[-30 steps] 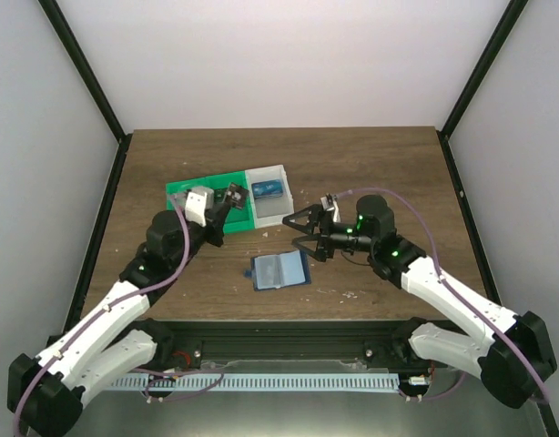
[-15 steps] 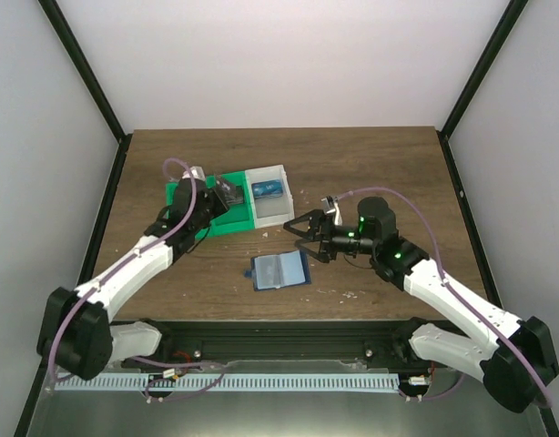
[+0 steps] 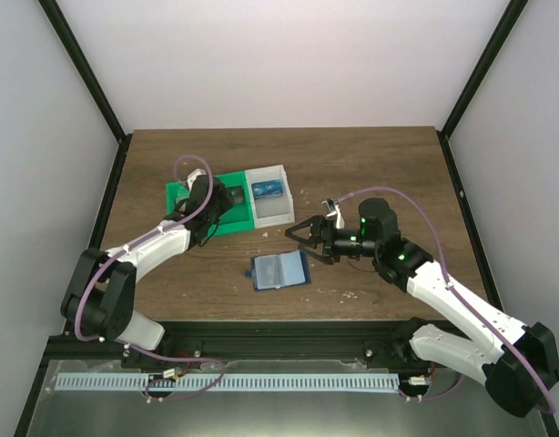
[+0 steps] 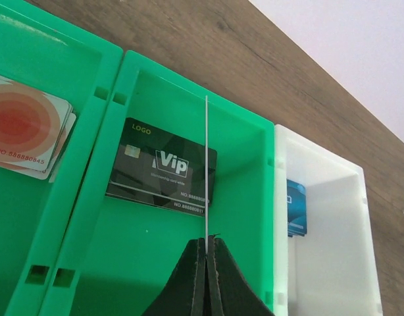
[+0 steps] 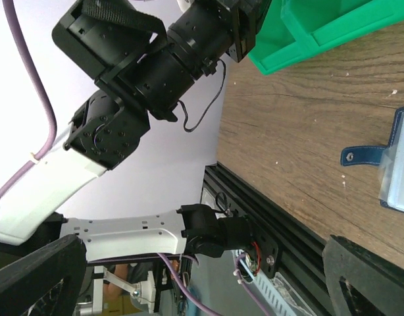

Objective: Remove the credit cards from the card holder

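Pinching a thin plastic card (image 4: 206,164) edge-on between the pressed-together tips of the left gripper (image 4: 206,247), over the dark "Vip" card (image 4: 164,178) in the middle bay of the green-and-white plastic tray (image 4: 120,85), apparently for release there. Holding the right gripper (image 3: 304,238) spread wide near the flat blue two-leaf card holder (image 3: 279,270) lying open on the table (image 3: 380,164), probably for steadying it.

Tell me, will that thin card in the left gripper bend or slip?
Probably stiff: the card stands straight, edge-on, from the shut left gripper. Likely light, being so thin; gripped only at one end, it might pivot.
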Controlling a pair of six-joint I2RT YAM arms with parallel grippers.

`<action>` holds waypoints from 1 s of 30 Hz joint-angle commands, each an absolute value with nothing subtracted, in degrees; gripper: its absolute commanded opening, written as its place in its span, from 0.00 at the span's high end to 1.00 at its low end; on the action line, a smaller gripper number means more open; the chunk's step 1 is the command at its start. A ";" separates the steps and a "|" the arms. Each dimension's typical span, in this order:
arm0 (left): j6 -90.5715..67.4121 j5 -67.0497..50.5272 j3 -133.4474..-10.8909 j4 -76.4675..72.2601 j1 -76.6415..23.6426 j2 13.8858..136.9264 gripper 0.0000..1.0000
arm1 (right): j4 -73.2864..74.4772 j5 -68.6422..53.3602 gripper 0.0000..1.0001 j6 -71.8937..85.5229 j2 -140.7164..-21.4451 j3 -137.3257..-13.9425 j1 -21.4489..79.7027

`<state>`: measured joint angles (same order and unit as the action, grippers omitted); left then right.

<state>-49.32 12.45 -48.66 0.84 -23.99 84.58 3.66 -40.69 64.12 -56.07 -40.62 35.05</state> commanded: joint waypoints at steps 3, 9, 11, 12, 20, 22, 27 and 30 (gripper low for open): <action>-49.75 14.14 -51.20 -3.31 -23.73 87.89 1.00 | 5.72 -42.45 0.00 59.88 -56.99 -44.23 34.72; -49.10 13.74 -53.42 -3.05 -23.73 92.31 1.00 | 6.80 -42.16 0.00 57.66 -57.60 -45.75 34.63; -48.56 13.41 -54.03 -3.96 -23.73 93.51 1.00 | 6.90 -41.87 0.01 57.38 -57.41 -45.63 34.63; -48.69 13.78 -54.30 -4.15 -23.73 94.20 1.00 | 7.05 -41.72 0.00 57.25 -57.44 -45.62 34.54; -47.13 13.45 -56.53 -4.62 -23.73 98.04 1.00 | 10.10 -39.60 0.01 54.15 -57.90 -48.07 34.48; -47.34 13.09 -56.43 -5.14 -23.72 98.69 1.00 | 10.71 -39.29 0.00 53.74 -57.92 -48.51 34.45; -47.06 13.09 -57.46 -4.76 -23.72 100.79 1.00 | 11.73 -38.33 0.00 53.43 -57.59 -48.43 34.38; -46.13 12.68 -58.13 -3.97 -23.73 101.46 0.98 | 12.22 -38.26 0.00 52.92 -57.66 -48.63 34.32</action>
<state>-47.64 12.82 -56.31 -3.90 -23.99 100.33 10.79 -39.27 54.65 -57.95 -46.37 34.70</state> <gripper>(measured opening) 0.012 0.997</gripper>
